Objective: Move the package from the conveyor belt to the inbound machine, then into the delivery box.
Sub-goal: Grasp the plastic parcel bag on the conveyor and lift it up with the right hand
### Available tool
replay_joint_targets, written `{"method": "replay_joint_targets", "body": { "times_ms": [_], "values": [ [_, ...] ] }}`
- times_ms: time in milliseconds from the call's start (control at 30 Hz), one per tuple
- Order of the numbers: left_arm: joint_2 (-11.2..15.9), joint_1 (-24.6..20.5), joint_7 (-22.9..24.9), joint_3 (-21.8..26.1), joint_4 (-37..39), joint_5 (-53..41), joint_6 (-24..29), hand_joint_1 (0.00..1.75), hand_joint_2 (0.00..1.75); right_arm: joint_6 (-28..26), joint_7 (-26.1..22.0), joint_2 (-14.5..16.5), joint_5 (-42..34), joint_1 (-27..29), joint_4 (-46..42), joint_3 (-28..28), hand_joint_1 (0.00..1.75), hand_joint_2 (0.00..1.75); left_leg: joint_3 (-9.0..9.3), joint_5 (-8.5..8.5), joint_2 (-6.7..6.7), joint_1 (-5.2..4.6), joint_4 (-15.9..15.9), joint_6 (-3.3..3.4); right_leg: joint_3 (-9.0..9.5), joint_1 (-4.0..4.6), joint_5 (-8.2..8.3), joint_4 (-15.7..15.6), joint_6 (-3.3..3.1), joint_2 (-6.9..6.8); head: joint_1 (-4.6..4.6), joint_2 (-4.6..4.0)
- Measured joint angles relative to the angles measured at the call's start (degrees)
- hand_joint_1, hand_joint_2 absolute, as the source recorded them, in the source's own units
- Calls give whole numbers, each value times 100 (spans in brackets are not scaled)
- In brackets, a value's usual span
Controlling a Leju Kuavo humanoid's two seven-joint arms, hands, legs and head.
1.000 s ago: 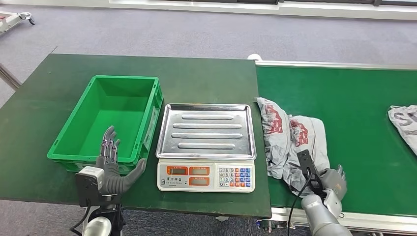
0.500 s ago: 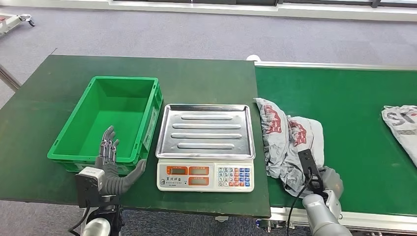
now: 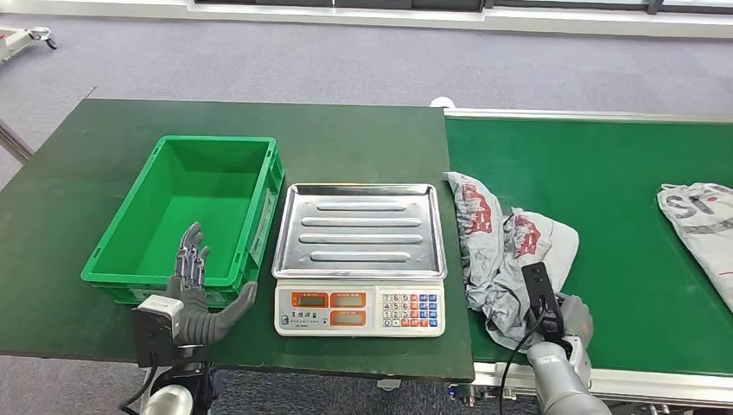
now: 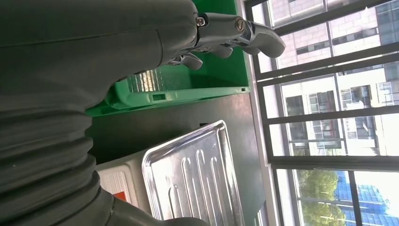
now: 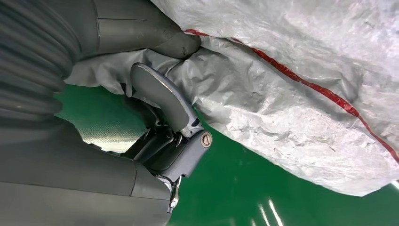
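Observation:
Two crumpled grey packages [image 3: 506,251] with red print lie side by side at the left end of the green conveyor belt [image 3: 605,156], next to the scale. My right hand [image 3: 575,316] is at the near edge of the right one; in the right wrist view the thumb and fingers [image 5: 164,101] pinch a fold of the grey package [image 5: 291,94]. The scale has a bare steel tray [image 3: 359,229]. The green delivery box [image 3: 216,143] stands to its left, with nothing inside. My left hand [image 3: 197,294] hovers at the box's near wall, fingers spread and holding nothing; its fingers [image 4: 235,30] also show in the left wrist view.
A third grey package [image 3: 700,220] lies farther right on the belt. The scale's keypad and displays [image 3: 359,309] face the near table edge. The dark green table [image 3: 259,121] has bare room behind the box and scale.
My right hand has closed on the package's near edge, and the bag has bunched and risen slightly there. The third package has ridden left along the belt. My left hand is unmoved.

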Motion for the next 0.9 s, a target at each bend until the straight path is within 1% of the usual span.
{"method": "replay_joint_targets", "body": {
  "times_ms": [100, 200, 300, 367, 400, 500, 600, 733, 900],
  "values": [
    [9, 23, -8, 1, -2, 0, 0, 0, 175, -65, -310, 16, -240, -1, -1, -4, 175, 175, -20, -4, 2, 0, 0, 5, 2, -3, 0, 0, 1, 1, 1, 0],
    [13, 48, -37, 1, -27, -1, 0, 0, 175, -304, -719, 61, -446, 20, -105, 19, 175, 175, -38, -1, 2, -1, 0, 7, -9, -7, 4, 0, 4, 1, 1, 0],
    [13, 60, -69, 3, -59, -17, 0, 0, 175, -487, -947, 149, -626, 51, -414, 147, 175, 175, -28, 16, 0, -1, 1, 3, -33, -7, 15, 1, 5, -1, 0, 0],
    [13, 63, -96, 4, -72, -39, 0, 0, 175, -547, -1008, 214, -843, 134, -812, 358, 175, 175, -29, 21, -3, -1, 1, 3, -41, -7, 18, 2, 5, -4, 1, 0],
    [13, 64, -110, 4, -76, -47, 0, 0, 175, -546, -977, 246, -972, 204, -1100, 518, 175, 175, -32, 21, -4, -1, 0, 3, -44, -7, 17, 3, 4, -5, 0, 0],
    [13, 63, -139, 5, -81, -54, 0, 0, 175, -431, -647, 309, -1239, 424, -2051, 1135, 175, 175, -39, 16, -3, -1, 0, 1, -54, -7, 9, 3, 2, -5, 0, 0],
    [13, 63, -152, 5, -81, -56, 0, 0, 175, -392, -502, 319, -1348, 561, -2685, 1595, 175, 175, -43, 12, -2, -1, -1, 2, -59, -7, 5, 3, 1, -4, 0, 0],
    [13, 63, -155, 5, -81, -57, 0, 0, 175, -407, -488, 323, -1411, 676, -3108, 1929, 175, 175, -49, 12, -5, -1, -1, 3, -60, -7, 4, 3, 1, -6, 0, 0],
    [13, 63, -156, 5, -81, -57, 0, 0, 175, -409, -488, 333, -1437, 754, -3356, 2082, 175, 175, -51, 12, -7, -1, -1, 3, -61, -8, 4, 3, 2, -8, 0, 0]
  ]
}}
